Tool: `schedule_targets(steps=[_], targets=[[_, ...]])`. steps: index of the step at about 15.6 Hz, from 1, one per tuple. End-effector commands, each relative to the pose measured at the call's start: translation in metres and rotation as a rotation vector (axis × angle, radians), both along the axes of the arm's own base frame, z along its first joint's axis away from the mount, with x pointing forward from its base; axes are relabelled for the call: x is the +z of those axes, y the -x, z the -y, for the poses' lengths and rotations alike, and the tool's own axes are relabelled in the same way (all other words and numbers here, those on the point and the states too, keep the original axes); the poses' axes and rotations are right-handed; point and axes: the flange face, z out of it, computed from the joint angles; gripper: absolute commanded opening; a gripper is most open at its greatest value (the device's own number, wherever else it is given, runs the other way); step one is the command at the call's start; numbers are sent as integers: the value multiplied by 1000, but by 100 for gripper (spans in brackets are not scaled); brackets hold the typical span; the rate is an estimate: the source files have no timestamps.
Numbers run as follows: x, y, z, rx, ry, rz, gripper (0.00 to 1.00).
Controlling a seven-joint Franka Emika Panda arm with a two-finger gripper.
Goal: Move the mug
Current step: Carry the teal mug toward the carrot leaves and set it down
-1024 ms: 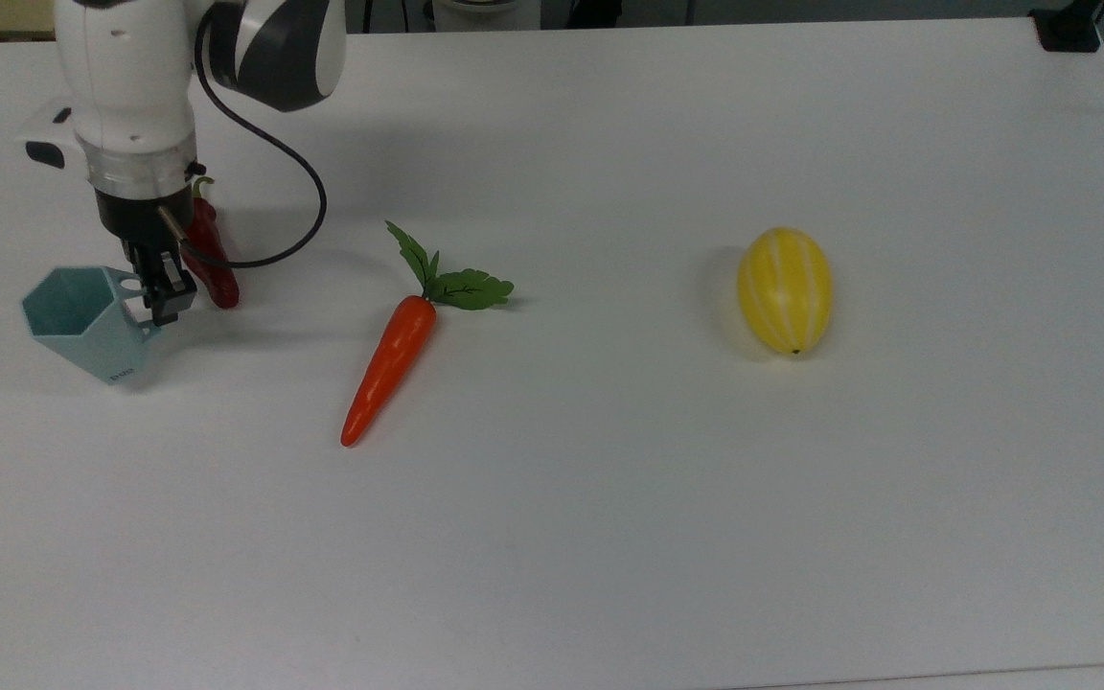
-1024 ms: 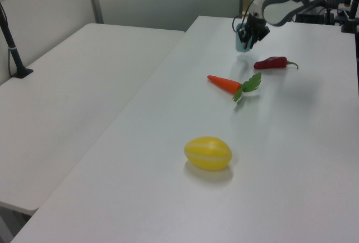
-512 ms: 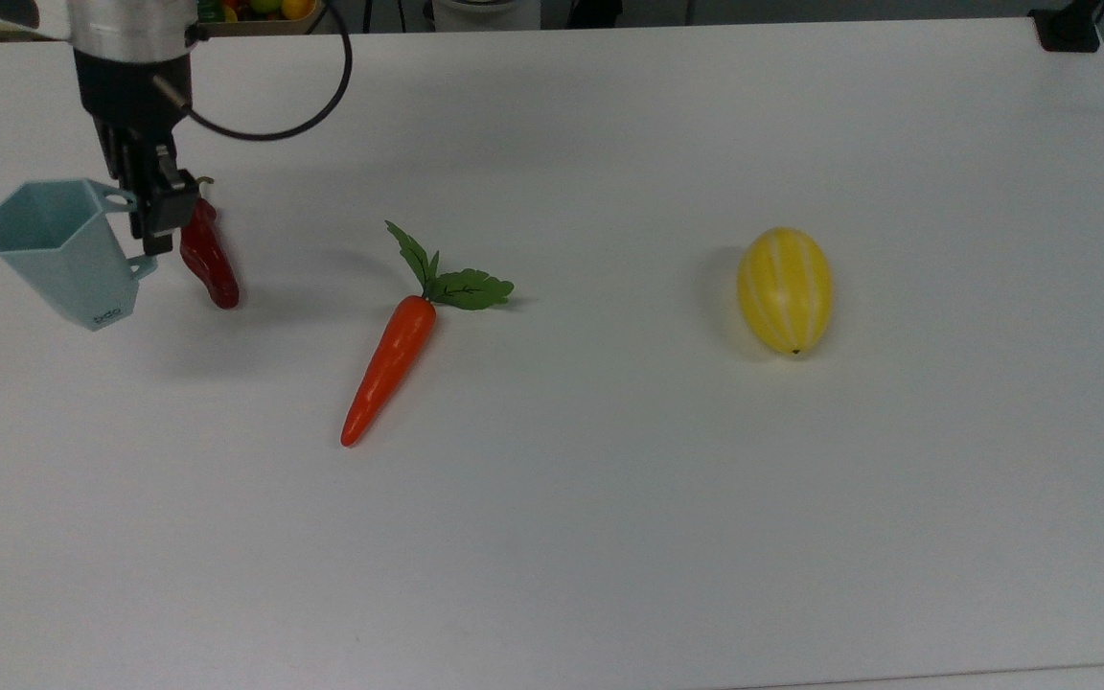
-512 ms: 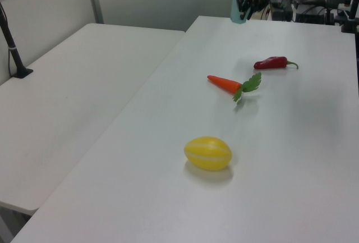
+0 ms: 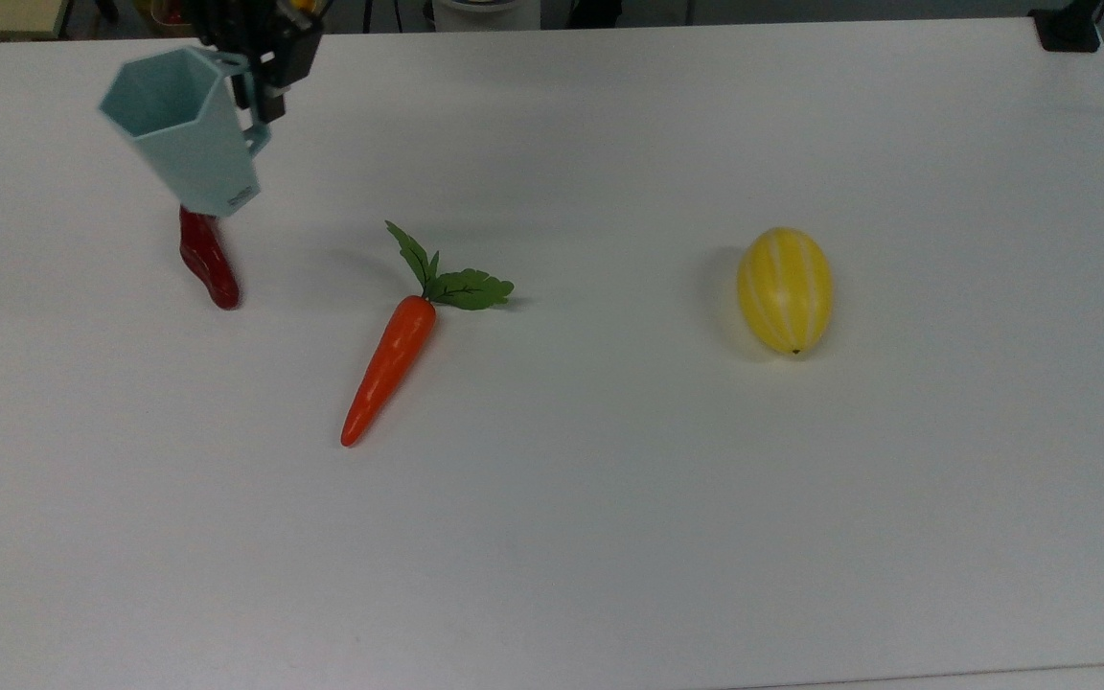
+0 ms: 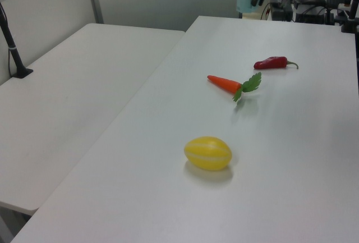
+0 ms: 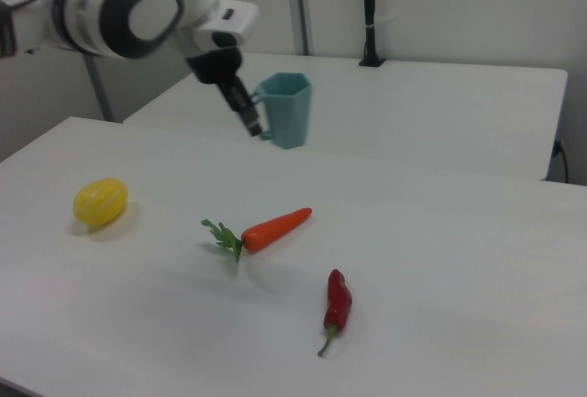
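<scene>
Gripper [image 7: 251,115] pinched on the handle of the teal mug [image 7: 288,109], airborne at carrot's [image 5: 389,368] eleven o'clock. Light, rigid plastic, likely; handle grip lets it swing.

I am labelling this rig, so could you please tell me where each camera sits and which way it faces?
Top view: high over one long edge, looking down at the white table; the black gripper holds the pale teal faceted plastic mug by its handle.
Left view: low beyond the yellow striped melon's end, looking along the table; gripper top edge.
Right view: opposite end, by the red chilli pepper; white arm shows.
All share the orange toy carrot.
</scene>
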Motion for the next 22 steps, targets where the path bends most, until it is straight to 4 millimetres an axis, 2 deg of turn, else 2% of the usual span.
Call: schedule_targets(steps=[1, 4, 7, 10, 12, 14, 17, 22], targets=[[1, 31, -35, 201, -25, -117, 0], [-21, 46, -66, 373, 1, -186, 0], [-51, 63, -87, 529, 22, -253, 0], [-79, 89, -91, 675, -3, -299, 1], [-97, 101, -91, 711, -10, -326, 2], [-117, 105, -91, 732, -16, -353, 2], [-159, 113, -106, 784, 6, -347, 2], [-219, 127, -104, 807, 49, -270, 2]])
